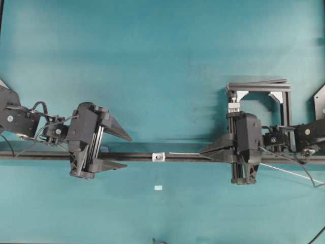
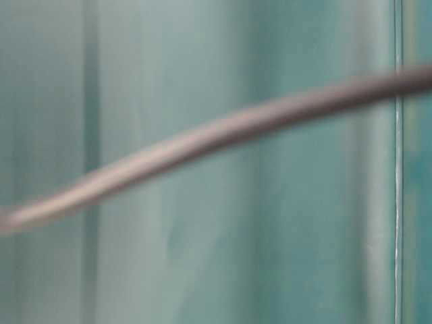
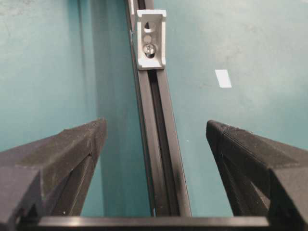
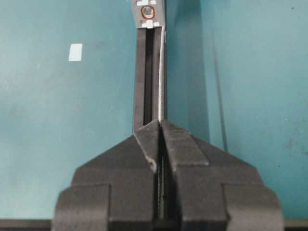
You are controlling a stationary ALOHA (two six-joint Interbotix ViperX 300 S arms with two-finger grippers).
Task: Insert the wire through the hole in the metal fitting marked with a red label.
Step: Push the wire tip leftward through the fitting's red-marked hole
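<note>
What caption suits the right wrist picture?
Right gripper pinching the wire, aimed along the black rail toward the metal fitting.

Matt teal table [image 1: 152, 61], smooth with faint scuffs; long black rail [image 3: 161, 144] of metal with a dull satin sheen along its slot. Small metal fitting [image 3: 151, 39] in pale, cast-looking silver-white, slightly grainy; thin wire [image 4: 161, 77] silvery-grey and finely ribbed like twisted strands. Matt black plastic on the left gripper [image 3: 156, 139] and right gripper [image 4: 160, 126], finely textured at the jaws with visible print layers.
</note>
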